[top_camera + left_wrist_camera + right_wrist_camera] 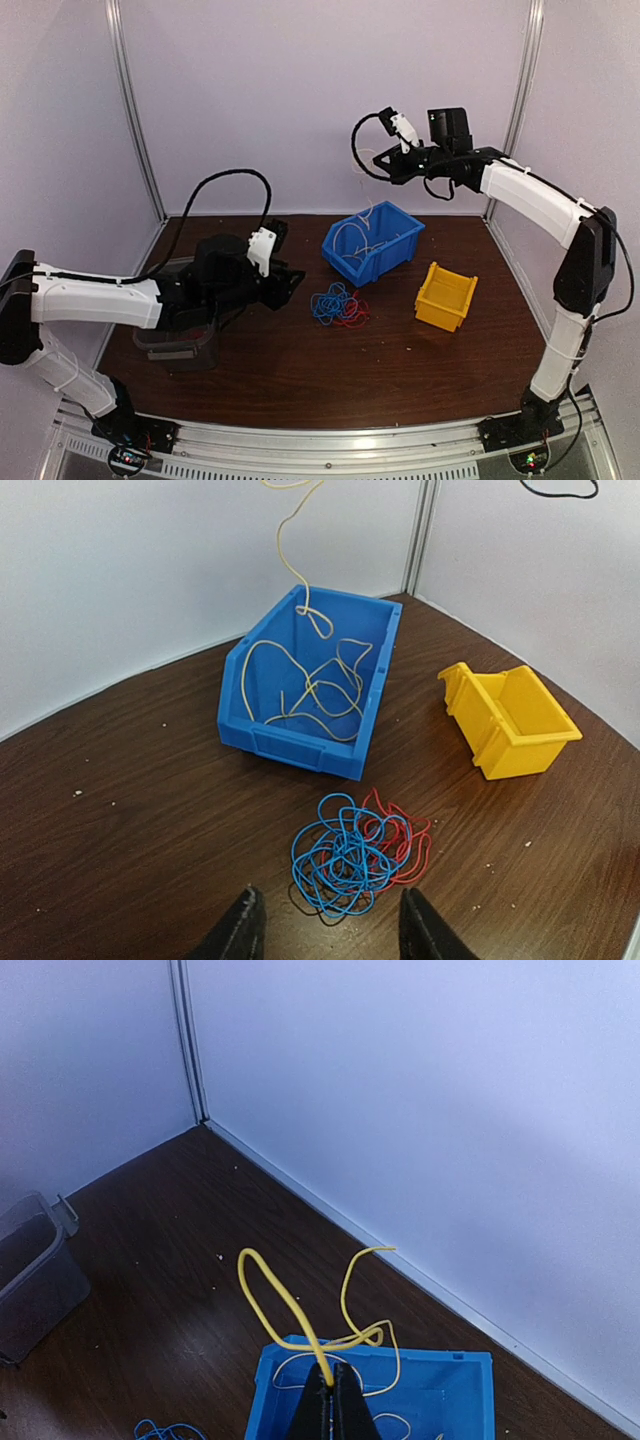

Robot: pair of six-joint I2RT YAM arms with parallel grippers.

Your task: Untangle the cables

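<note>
A tangle of blue cable (340, 858) and red cable (408, 840) lies on the brown table, seen from above as a small heap (337, 303). My left gripper (330, 930) hovers just short of the heap, open, with nothing between its fingers. My right gripper (335, 1400) is raised high over the blue bin (372, 241) and is shut on a yellow cable (290, 1310). That yellow cable (300, 670) hangs down above the blue bin (310, 685), where another cable's loops lie coiled.
A yellow bin (446, 296) stands to the right of the heap. A clear grey container (180, 340) sits under my left arm at the table's left. White walls and metal posts close off the back and sides.
</note>
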